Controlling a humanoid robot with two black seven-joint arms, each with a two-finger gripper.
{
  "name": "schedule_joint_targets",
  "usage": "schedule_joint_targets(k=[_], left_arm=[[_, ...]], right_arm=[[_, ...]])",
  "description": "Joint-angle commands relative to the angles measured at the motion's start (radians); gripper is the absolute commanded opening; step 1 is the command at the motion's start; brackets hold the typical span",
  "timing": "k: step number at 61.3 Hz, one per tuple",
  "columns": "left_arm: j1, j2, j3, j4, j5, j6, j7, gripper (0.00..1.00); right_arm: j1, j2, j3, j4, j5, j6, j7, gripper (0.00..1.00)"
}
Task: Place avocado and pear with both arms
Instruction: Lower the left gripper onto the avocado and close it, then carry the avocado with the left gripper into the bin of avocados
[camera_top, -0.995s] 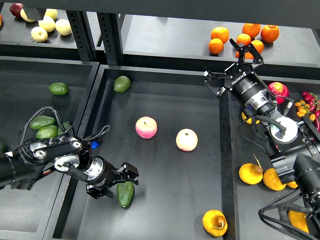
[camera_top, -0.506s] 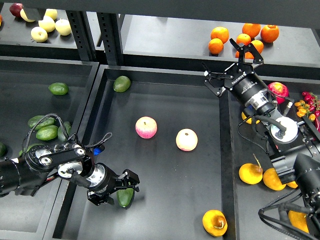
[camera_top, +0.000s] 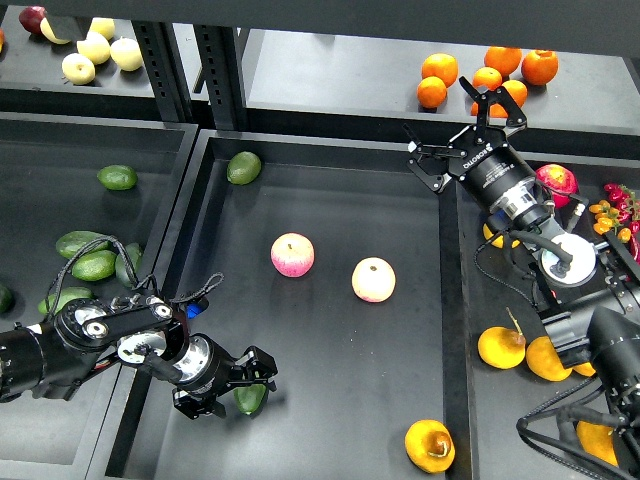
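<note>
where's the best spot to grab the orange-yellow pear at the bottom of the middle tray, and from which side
Probably from above, fingers across the pear's round sides. It lies alone on the flat tray floor, dark dimple turned sideways, with free space around it except at the tray's right wall.

Lab-style test rig: black metal trays (camera_top: 330, 175), black shelving posts (camera_top: 222, 62), sorted fruit piles, oranges (camera_top: 487, 75).
</note>
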Motion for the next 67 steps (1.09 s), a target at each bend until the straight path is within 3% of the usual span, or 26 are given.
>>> schedule_joint_targets(k=[1, 17, 26, 33, 67], left_arm=[[0.007, -0.002, -0.002, 0.003, 0.005, 0.000, 0.000, 0.99], [0.022, -0.028, -0.023, 0.020, 0.080, 0.000, 0.000, 0.87], [0.024, -0.034, -0.045, 0.035, 0.097, 0.000, 0.000, 0.64], [0.024, -0.034, -0.061, 0.043, 0.111, 0.000, 0.000, 0.53], [0.022, -0.031, -0.198, 0.045, 0.143, 0.000, 0.000, 0.31]], right_arm=[[0.000, 0.000, 0.000, 0.000, 0.000, 0.000, 0.000, 1.00], [0.000, 0.000, 0.000, 0.004, 0.000, 0.000, 0.000, 1.00], [-0.001, 0.000, 0.001, 0.004, 0.000, 0.000, 0.000, 1.00], [-0.001, 0.000, 0.001, 0.004, 0.000, 0.000, 0.000, 1.00], [-0.021, 0.000, 0.001, 0.008, 0.000, 0.000, 0.000, 1.00]])
